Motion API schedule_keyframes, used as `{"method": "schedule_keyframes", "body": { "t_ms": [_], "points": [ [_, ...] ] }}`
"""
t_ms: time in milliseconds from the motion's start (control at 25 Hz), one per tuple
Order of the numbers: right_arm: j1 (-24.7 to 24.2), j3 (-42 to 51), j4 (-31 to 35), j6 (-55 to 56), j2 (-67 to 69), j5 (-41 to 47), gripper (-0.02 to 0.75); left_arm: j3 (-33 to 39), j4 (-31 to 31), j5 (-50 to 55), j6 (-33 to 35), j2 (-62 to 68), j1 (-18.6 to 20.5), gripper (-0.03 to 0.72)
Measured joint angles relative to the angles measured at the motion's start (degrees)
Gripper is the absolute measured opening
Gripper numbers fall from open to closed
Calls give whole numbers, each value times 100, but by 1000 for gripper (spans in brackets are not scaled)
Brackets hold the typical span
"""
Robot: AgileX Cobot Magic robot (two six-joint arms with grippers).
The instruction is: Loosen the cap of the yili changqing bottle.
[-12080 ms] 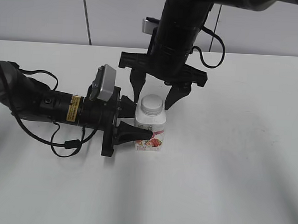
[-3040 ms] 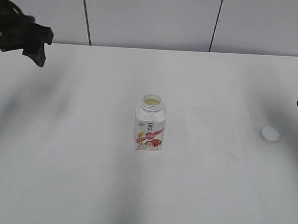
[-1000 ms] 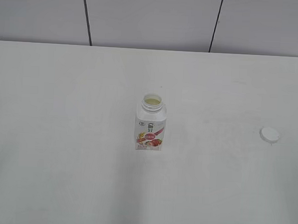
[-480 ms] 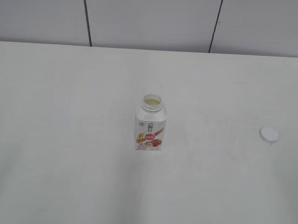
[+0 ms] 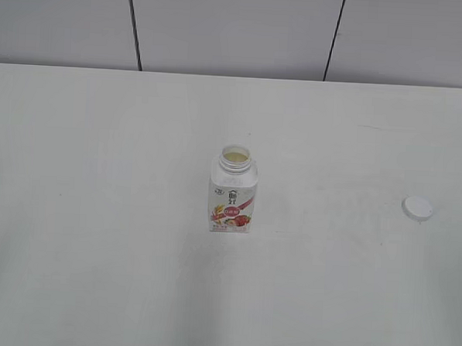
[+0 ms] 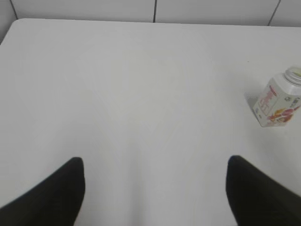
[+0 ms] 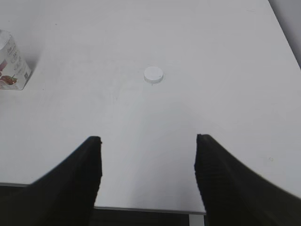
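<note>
Bottle first: the yili changqing bottle (image 5: 233, 190) stood upright near the middle of the white table (image 5: 97, 212), its neck open; the cap (image 5: 417, 207) lay flat well off to its right, apart from it; the left gripper (image 6: 155, 188) and the right gripper (image 7: 148, 176) were both spread wide, holding nothing, each above bare tabletop.

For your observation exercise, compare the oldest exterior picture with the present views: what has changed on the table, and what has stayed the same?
The cap has come off the yili changqing bottle and now lies on the table well to its right. Both arms have let go and pulled back out of the exterior view; the left gripper and right gripper hang open and empty. The bottle stays upright in the same spot, neck open.
</note>
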Motion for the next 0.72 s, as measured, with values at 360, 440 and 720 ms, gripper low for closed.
{"method": "schedule_keyframes", "body": {
  "t_ms": [360, 440, 720],
  "points": [
    [0, 0, 0, 0, 0, 0, 497, 7, -18, 0, 7, 0, 275, 561],
    [0, 0, 0, 0, 0, 0, 497, 7, -18, 0, 7, 0, 286, 561],
    [0, 0, 0, 0, 0, 0, 497, 7, -20, 0, 7, 0, 286, 561]
  ]
}}
